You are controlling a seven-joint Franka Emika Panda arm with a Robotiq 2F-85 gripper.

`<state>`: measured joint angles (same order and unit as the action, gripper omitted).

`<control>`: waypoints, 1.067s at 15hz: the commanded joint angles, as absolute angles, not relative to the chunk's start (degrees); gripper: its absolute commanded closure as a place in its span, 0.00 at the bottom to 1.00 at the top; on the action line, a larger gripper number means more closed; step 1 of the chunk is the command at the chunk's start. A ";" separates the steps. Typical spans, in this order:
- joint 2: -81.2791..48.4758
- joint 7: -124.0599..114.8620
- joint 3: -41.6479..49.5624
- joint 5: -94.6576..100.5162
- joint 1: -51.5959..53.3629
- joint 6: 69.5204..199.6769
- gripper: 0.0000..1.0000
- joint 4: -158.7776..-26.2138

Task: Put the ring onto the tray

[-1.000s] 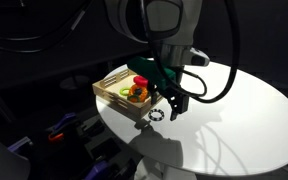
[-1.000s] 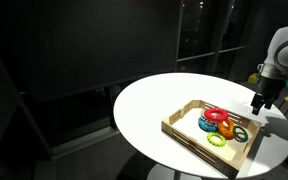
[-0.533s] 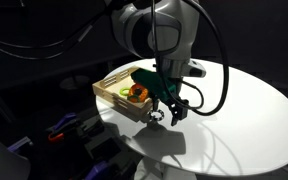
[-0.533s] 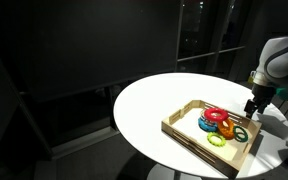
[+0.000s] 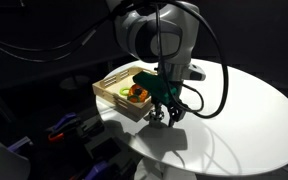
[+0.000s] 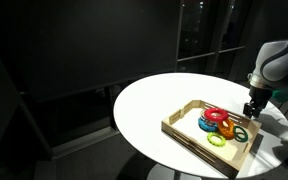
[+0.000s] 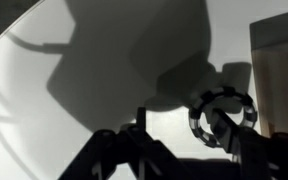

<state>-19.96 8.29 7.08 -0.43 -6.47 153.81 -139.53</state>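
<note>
Finding: the pincer (image 7: 181, 128) is spread, low over the white bench (image 7: 24, 110). The ring (image 7: 222, 117) lies flat on the bench at the pincer's 3 o'clock, overlapping that side's finger (image 7: 232, 140) and outside the wooden tray (image 7: 280, 80) at its 2 o'clock. I judge it light, stiff and prone to skidding. Recommendation: grip across the rim.

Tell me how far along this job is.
Nothing done yet: the ring lies on the table beside the tray. In hand: the hand is down at the ring, open, no grip visible. Left: grip, lift, set it in the tray.
</note>
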 commanded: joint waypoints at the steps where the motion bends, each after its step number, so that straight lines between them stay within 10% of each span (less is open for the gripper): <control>1: -20.57 7.05 6.34 -0.26 -7.04 154.07 0.30 -138.54; 16: -20.78 2.92 7.70 3.18 -4.71 153.57 0.33 -137.89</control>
